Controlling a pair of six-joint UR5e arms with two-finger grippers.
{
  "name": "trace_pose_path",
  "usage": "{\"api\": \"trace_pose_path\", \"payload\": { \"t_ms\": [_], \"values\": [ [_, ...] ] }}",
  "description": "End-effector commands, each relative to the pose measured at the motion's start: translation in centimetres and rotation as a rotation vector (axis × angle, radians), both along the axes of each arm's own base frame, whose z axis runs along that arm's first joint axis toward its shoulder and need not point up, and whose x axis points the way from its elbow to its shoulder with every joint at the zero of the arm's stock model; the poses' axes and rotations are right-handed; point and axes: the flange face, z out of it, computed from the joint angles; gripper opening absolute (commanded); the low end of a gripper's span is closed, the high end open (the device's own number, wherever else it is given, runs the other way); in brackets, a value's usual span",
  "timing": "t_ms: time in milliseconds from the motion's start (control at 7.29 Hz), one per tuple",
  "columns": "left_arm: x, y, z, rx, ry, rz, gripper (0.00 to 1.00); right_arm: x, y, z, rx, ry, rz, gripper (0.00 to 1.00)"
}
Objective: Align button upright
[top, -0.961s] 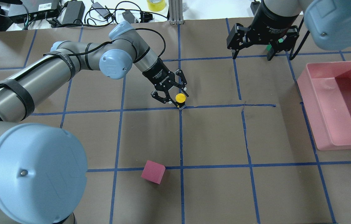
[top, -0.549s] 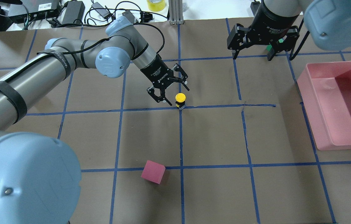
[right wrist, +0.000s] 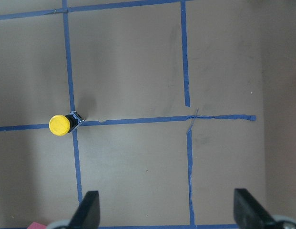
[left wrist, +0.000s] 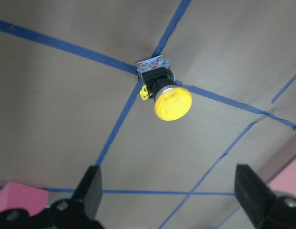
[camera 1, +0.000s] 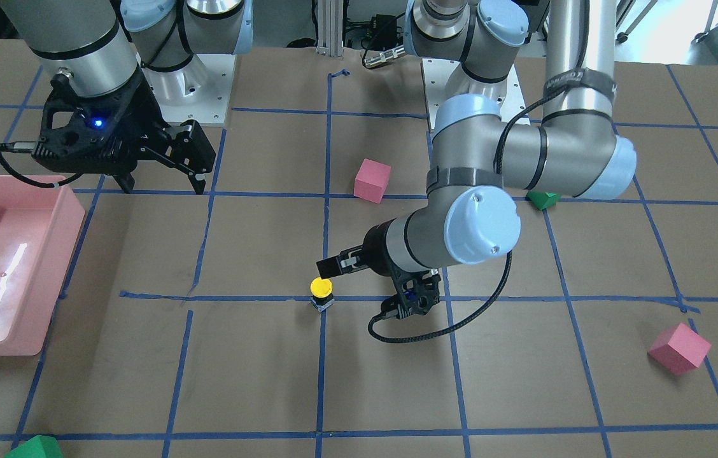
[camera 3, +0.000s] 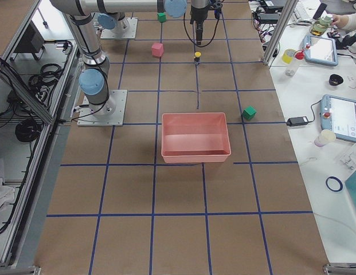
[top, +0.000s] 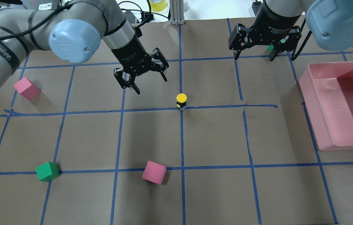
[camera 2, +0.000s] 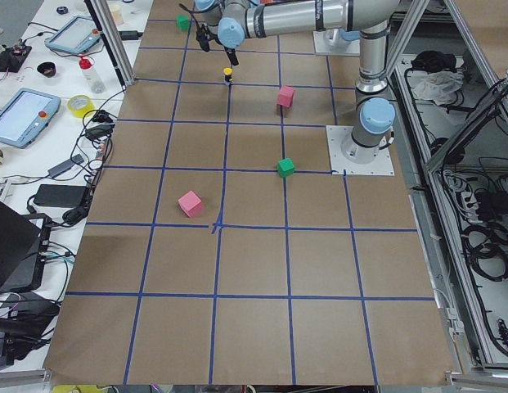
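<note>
The button (top: 181,99) stands upright on the brown-papered table (top: 214,137), its silvery base on a crossing of blue tape lines (top: 181,108) and its round yellow cap on top. The left wrist-mounted view shows the base (left wrist: 151,65) sitting right on that crossing, the black body above it, and a small yellow tab at the side. Nothing touches the button.

The left gripper (top: 152,86) hangs above the table to the robot's left of the button and farther from the robot, well clear of it. Its jaws are spread wide and hold nothing; both fingers (left wrist: 90,191) frame the button from a distance in the wrist view. The right gripper (top: 253,58) hovers to the button's right and farther back, also spread wide and empty.

A pink bin (top: 336,147) lies well to the button's right. One pink foam cube (top: 154,172) sits nearer the robot than the button, slightly left. A second pink cube (top: 26,88) lies far to the button's left, and a green cube (top: 47,171) sits left of the button and nearer the robot.
</note>
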Motion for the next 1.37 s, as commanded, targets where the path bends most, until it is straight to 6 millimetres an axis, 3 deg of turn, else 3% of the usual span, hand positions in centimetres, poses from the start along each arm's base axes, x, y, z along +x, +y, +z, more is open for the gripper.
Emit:
{"api": "trace_pose_path", "payload": {
  "t_ms": [0,137,275,412,686,1235],
  "values": [
    [2.3,4.8,8.5,-0.17,-0.093,-0.178,1.0,0.0,0.3,0.8,0.003,-0.007,-0.002,1.0],
    [4.7,6.0,9.8,-0.196,-0.218,-0.256,1.0,0.0,0.5,0.8,0.015,-0.005,-0.001,1.0],
    [6.8,5.4,9.9,-0.21,-0.235,-0.327,1.0,-0.1,1.3,1.2,0.031,0.005,-0.003,1.0],
    [8.6,4.8,10.3,-0.222,-0.235,-0.329,1.0,-0.6,1.8,0.4,0.084,0.028,-0.003,1.0],
    [8.7,4.1,10.5,-0.282,-0.243,-0.317,1.0,-1.8,2.7,-0.8,0.179,0.151,0.065,1.0],
    [8.5,4.3,9.5,-0.275,-0.239,-0.322,1.0,-1.9,2.6,-0.9,0.179,0.15,0.061,1.0]
  ]
}}
